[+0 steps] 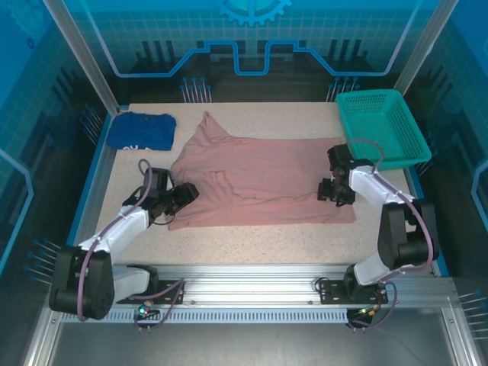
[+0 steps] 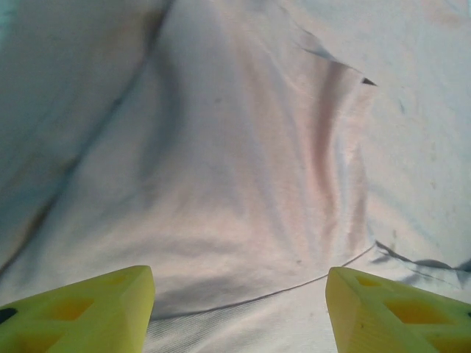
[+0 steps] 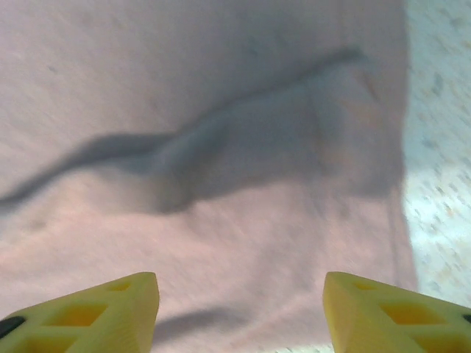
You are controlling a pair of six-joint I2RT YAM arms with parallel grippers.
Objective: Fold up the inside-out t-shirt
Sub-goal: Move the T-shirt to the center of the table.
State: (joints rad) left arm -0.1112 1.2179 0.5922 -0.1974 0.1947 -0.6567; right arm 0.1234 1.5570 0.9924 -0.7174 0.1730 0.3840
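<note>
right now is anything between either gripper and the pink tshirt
Nothing visible. The left gripper and right gripper hang open directly over the t-shirt, at its left and right ends. The blue garment and green basket lie off to the sides.

Blurred t-shirt (image 3: 221,147) (right wrist view)

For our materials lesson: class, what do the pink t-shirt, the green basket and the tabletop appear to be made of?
Pink t-shirt: soft matte cloth, possibly cotton; it wrinkles and lies limp. Green basket: probably moulded plastic, rigid lattice walls, even colour. Tabletop: hard speckled beige surface, maybe laminate or stone; cannot tell which.
</note>
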